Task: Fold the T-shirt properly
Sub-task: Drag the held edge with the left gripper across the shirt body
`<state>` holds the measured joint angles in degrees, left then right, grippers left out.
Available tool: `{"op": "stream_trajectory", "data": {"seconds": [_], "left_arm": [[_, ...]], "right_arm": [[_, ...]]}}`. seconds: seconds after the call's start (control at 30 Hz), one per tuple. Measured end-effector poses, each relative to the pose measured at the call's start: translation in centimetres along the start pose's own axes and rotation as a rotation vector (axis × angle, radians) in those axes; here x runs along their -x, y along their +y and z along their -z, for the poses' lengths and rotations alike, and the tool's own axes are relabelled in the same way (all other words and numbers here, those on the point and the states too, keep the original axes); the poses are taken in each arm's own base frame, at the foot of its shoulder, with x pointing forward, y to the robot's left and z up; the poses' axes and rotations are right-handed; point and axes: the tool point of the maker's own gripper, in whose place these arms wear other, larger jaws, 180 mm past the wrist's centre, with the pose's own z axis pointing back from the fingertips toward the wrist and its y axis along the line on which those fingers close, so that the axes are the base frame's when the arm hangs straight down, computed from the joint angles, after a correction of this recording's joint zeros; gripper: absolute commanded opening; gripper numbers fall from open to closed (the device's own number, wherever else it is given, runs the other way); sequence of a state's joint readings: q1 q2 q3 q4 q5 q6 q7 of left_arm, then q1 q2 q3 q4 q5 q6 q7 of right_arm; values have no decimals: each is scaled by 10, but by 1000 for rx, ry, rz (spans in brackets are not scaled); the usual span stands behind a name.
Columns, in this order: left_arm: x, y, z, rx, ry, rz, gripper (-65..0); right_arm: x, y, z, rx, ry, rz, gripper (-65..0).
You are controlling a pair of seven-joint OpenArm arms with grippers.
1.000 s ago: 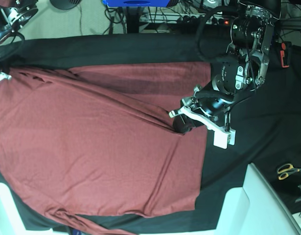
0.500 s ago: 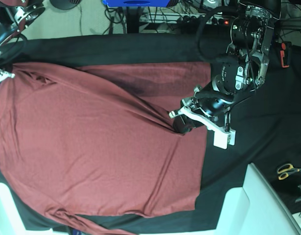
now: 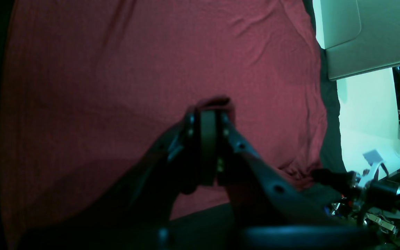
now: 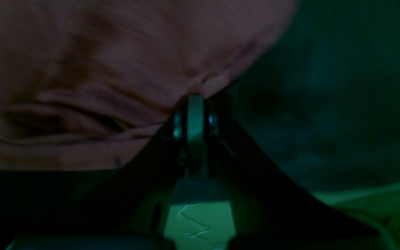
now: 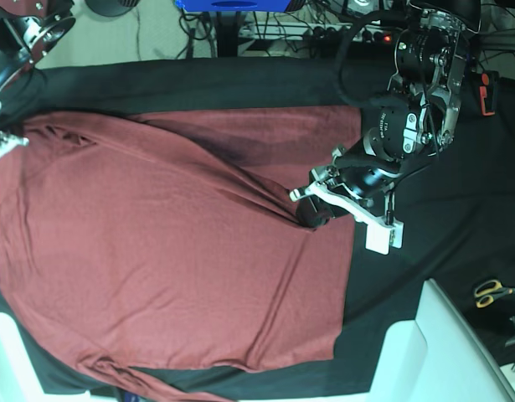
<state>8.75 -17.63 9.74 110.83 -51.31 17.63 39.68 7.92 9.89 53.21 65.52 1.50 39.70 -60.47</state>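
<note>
The brick-red T-shirt [image 5: 157, 251] lies spread over the black cloth sheet [image 5: 240, 84], with a taut ridge running from its far-left corner to its middle right. My left gripper [image 5: 311, 215] is shut on a raised fold of the shirt; in the left wrist view the pinched red fabric [image 3: 217, 101] bunches at the left gripper [image 3: 208, 107]. At the far left edge my right gripper [image 5: 4, 149] is shut on the shirt's corner. The right wrist view shows the right gripper [image 4: 196, 99] clamped on the shirt's hem [image 4: 207, 81].
A white bin [image 5: 441, 352] stands at the lower right, with yellow-handled scissors [image 5: 491, 291] beside it on the black cloth. Cables and a blue object [image 5: 232, 4] sit beyond the table's far edge.
My right gripper has moved down the left edge with the shirt's corner, and the upper-left cloth has shifted with it. The left arm has stayed still.
</note>
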Motion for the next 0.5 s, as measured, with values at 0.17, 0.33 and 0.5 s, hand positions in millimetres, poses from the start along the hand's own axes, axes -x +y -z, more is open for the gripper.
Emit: {"op": "stream_trajectory", "data": {"seconds": [0.17, 0.33, 0.5], "left_arm": [[0, 2, 0, -5, 1, 5, -650], [2, 6, 1, -16, 8, -1, -650], [13, 21, 7, -53, 40, -20, -650]], "right_arm": [[-21, 2, -13, 28, -69, -14, -648], [-22, 0, -16, 46, -63, 12, -648], [-36, 16, -14, 33, -66, -50, -648]]}}
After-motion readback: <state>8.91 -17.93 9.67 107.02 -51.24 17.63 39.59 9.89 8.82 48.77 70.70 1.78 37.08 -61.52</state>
